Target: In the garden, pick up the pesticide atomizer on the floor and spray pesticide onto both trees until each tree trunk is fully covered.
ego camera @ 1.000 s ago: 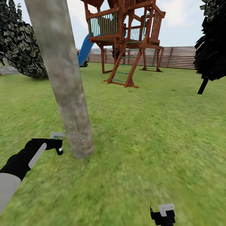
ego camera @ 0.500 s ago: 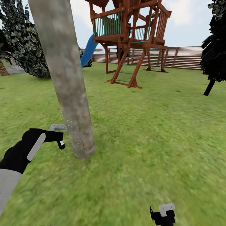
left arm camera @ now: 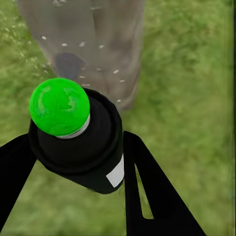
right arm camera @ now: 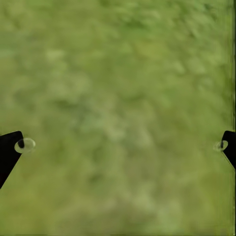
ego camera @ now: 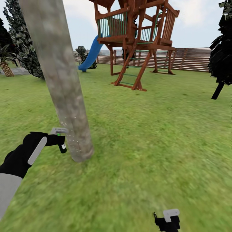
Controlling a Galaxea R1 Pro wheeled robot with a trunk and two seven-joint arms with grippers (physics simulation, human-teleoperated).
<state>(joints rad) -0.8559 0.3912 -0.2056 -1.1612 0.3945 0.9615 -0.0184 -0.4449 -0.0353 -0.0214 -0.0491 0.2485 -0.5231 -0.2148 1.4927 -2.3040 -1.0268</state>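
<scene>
**Spray is reaching only the foot of the trunk**

Your left gripper (ego camera: 60,141) is closed around the black pesticide atomizer with the bright green round cap (left arm camera: 73,135), one finger pressed to each side of its body. You hold it low, just beside the base of the thick grey-brown mottled tree trunk (ego camera: 61,83), nozzle end towards the bark. Fine white pesticide specks (ego camera: 71,139) dot only the lowest band of that trunk; the bark above looks bare.

Your right gripper (ego camera: 167,221) hangs low over the grass with its jaws spread wide and nothing between them.

What can go wrong: if you keep the atomizer at this height, you will likely go on coating the same patch while the upper trunk gets nothing. The trunk leans across your head view and runs out past the top edge, so you cannot judge coverage higher up from here. The far side of the trunk is hidden too, and may be missed. The can sits close to the bark; a careless swing could knock it against the trunk and twist it in the fingers. The second tree is probably untreated yet.

The ground is a wide green lawn (ego camera: 154,129), open and flat. Behind stand a red-brown wooden play tower (ego camera: 135,38) with a blue slide (ego camera: 91,53), a brown slatted fence (ego camera: 193,59) and a black conifer (ego camera: 222,54).
</scene>
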